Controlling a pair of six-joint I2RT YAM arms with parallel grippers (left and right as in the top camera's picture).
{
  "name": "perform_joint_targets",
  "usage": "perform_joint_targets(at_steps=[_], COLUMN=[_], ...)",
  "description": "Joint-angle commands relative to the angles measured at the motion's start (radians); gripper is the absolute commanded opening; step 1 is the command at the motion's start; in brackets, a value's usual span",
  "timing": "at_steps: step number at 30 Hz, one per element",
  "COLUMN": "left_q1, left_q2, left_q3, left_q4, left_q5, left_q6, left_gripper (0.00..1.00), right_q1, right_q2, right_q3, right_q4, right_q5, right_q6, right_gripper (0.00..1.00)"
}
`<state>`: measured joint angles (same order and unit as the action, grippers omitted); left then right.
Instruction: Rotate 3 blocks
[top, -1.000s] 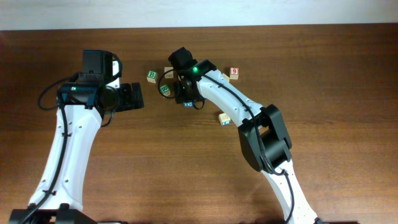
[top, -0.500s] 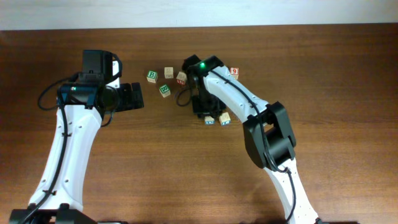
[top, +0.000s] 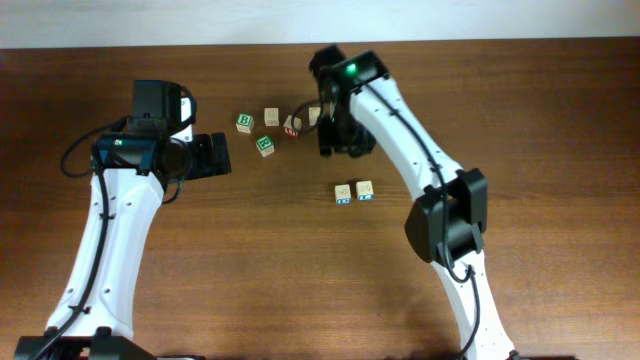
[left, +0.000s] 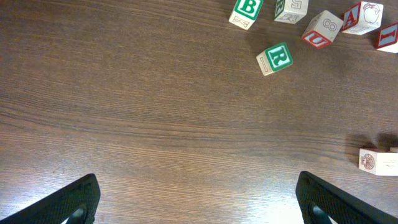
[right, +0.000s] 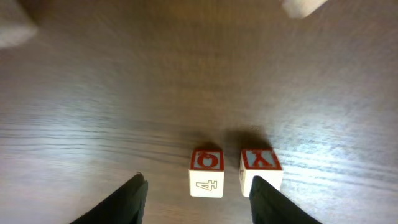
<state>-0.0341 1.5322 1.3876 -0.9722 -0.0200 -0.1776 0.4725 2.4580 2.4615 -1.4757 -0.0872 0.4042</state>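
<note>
While one blue-printed block (top: 343, 193) is set just beside a second blue-printed block (top: 365, 190) near the middle of the table (top: 560, 150), a thin gap being kept between them, the green-printed block (top: 264, 146) is found well apart, nearer the far edge and toward the left edge, turned askew to the table's edges. Both blue-printed blocks are seen with pale tops. In the right wrist view they are shown with red-printed faces, and a "4" is read on one of them.

Around the green-printed block, closer to the far edge, a green B cube (top: 244, 122), a pale cube (top: 271, 116) and a red-printed cube (top: 292, 125) are scattered, none touching another.

The right claw (top: 335, 140) is held above the table between the pair and the far edge, its fingers partly apart and nothing gripped. The left claw (top: 215, 155) is held spread wide toward the left edge, nothing being carried between its fingers.
</note>
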Motion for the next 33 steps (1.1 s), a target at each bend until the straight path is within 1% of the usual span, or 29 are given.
perform_joint_targets(at_steps=[1,2,4,5,6,7,9,10,16,17,18,20,21,24,25,27,33], left_q1=[-0.002,-0.002,-0.002,-0.002,-0.002,-0.002,-0.002,-0.002,-0.002,-0.002,-0.002,-0.002,-0.002,-0.002,-0.002,-0.002,-0.002], left_q2=[0.005,0.005,0.005,0.005,0.005,0.005,0.005,0.005,0.005,0.005,0.005,0.005,0.005,0.005,0.005,0.005,0.005], left_q3=[0.019,0.019,0.019,0.019,0.019,0.019,0.019,0.019,0.019,0.019,0.019,0.019,0.019,0.019,0.019,0.019,0.019], left_q4=[0.001,0.001,0.001,0.001,0.000,0.001,0.001,0.001,0.001,0.001,0.001,0.001,0.001,0.001,0.001,0.001,0.001], left_q5=[-0.011,-0.011,-0.011,-0.011,-0.011,-0.011,-0.011,-0.010,-0.011,-0.011,-0.011,-0.011,-0.011,-0.011,-0.011,-0.011,-0.011], left_q6=[-0.012,-0.012,-0.012,-0.012,-0.012,-0.012,-0.012,-0.012,-0.012,-0.012,-0.012,-0.012,-0.012,-0.012,-0.012,-0.012,-0.012], left_gripper=[0.99,0.99,0.99,0.99,0.99,0.99,0.99,0.99,0.99,0.99,0.99,0.99,0.99,0.99,0.99,0.99,0.99], right_q1=[0.019,0.029,0.076,0.090,0.101,0.128,0.172,0.185,0.201,0.201,0.201,0.201,0.201,0.201,0.201,0.201,0.201], right_q2=[-0.008,-0.001,0.021,0.035,0.043,0.071,0.117,0.133,0.202,0.203,0.203,0.203,0.203,0.203,0.203,0.203,0.202], right_q3=[0.040,0.030,-0.009,-0.019,-0.021,-0.022,-0.022,-0.022,-0.023,-0.023,-0.023,-0.023,-0.023,-0.023,-0.023,-0.023,-0.023], right_q4=[0.139,0.199,0.371,0.412,0.435,0.473,0.509,0.516,0.581,0.587,0.596,0.605,0.605,0.595,0.587,0.570,0.460], right_q5=[-0.037,-0.038,-0.036,-0.036,-0.037,-0.040,-0.039,-0.036,-0.032,-0.033,-0.033,-0.033,-0.032,-0.032,-0.032,-0.028,0.000], right_q6=[-0.011,0.005,0.003,-0.008,-0.030,-0.132,-0.281,-0.300,-0.300,-0.300,-0.300,-0.299,-0.299,-0.299,-0.295,-0.291,-0.200], right_gripper=[0.57,0.57,0.62,0.64,0.66,0.72,0.76,0.76,0.77,0.75,0.72,0.55,0.51,0.46,0.40,0.37,0.36])
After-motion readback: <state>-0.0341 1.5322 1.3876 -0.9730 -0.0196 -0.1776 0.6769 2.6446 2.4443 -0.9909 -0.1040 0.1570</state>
